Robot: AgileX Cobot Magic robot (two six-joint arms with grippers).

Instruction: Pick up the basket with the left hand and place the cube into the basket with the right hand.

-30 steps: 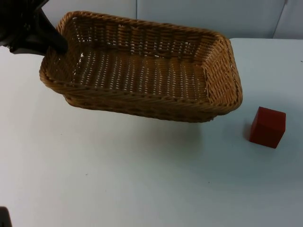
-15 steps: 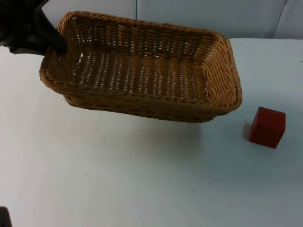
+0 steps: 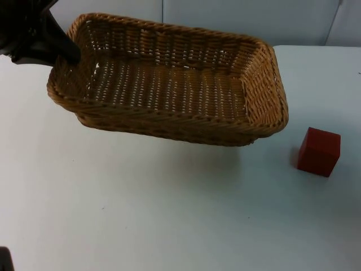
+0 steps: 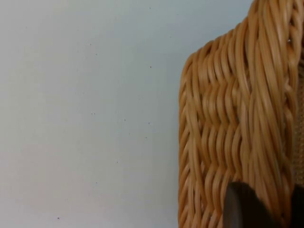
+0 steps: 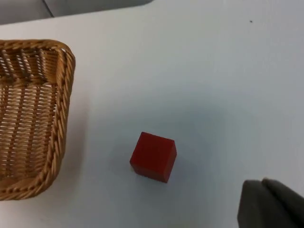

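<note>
A woven wicker basket [image 3: 169,116] hangs tilted above the table, its left end higher, and its inside is empty. My left gripper [image 3: 66,53] is shut on the rim at the basket's left end. In the left wrist view the basket's wall [image 4: 228,118] runs between the black fingertips [image 4: 242,206]. A red cube [image 3: 319,151] rests on the white table to the right of the basket, apart from it. In the right wrist view the cube [image 5: 153,156] lies beside the basket's end [image 5: 61,118], and my right gripper [image 5: 270,206] hovers over the table a little way off the cube.
The white table [image 3: 169,214] runs wide and bare in front of the basket. The grey partition wall [image 3: 237,17] closes off the far edge behind it.
</note>
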